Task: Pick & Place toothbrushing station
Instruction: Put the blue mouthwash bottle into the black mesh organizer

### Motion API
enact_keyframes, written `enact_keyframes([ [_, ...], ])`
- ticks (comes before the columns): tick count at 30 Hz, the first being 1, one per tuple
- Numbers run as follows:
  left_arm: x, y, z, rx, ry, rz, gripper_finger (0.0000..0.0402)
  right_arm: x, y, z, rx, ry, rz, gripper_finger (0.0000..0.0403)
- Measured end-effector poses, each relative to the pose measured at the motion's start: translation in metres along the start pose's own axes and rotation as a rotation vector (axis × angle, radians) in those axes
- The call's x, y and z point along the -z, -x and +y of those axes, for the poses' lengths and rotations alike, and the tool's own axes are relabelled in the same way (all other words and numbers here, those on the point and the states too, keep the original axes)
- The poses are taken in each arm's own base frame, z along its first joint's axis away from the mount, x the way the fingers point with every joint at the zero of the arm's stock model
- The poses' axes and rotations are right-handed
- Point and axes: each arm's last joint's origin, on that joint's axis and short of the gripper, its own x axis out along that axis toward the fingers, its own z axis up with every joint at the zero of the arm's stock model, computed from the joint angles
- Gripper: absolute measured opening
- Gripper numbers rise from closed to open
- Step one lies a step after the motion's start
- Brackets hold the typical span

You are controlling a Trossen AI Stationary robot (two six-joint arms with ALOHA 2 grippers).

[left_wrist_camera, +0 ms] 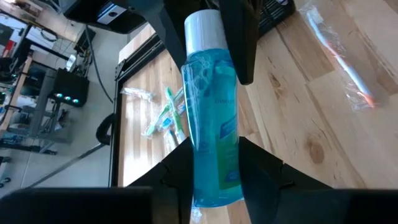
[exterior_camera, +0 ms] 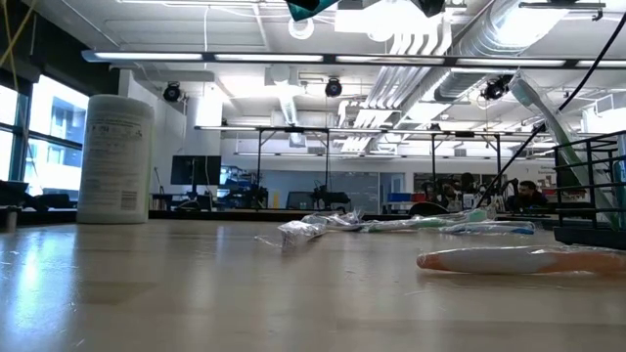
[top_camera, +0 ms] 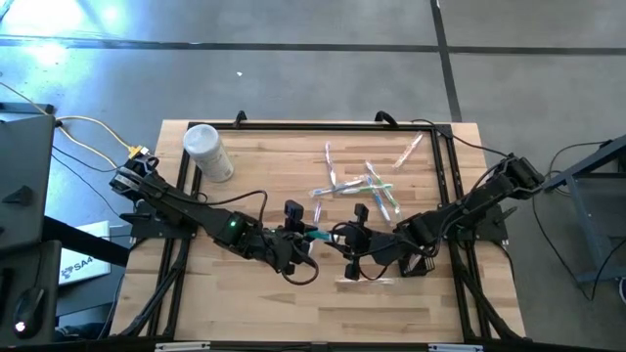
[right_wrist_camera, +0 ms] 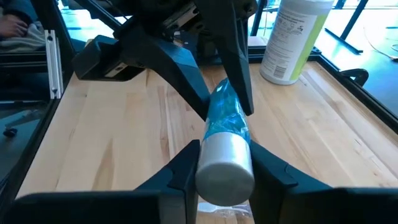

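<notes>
Light wooden table (top_camera: 245, 293) with white canister (top_camera: 207, 153), scattered wrapped toothbrushes (top_camera: 367, 186), black mesh holder (top_camera: 423, 262).

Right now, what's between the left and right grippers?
A teal tube with a white cap bridges them: the left gripper flanks its body, the right gripper flanks the cap. Both wrist views show it; the high view shows a teal sliver.

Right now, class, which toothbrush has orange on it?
The wrapped toothbrush lying alone nearest the low camera; the other toothbrushes, mostly clustered farther back, look green, blue or clear.
</notes>
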Motion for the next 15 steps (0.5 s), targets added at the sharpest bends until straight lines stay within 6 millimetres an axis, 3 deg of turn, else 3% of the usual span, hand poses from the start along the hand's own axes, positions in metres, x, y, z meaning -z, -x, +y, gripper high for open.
enact_keyframes([
  [15,-0.0016,0.0001,-0.0005,0.018,0.000,-0.016,0.0236,0.0038,0.0086,0.0052,-0.075,-0.073,0.063,0.0089],
])
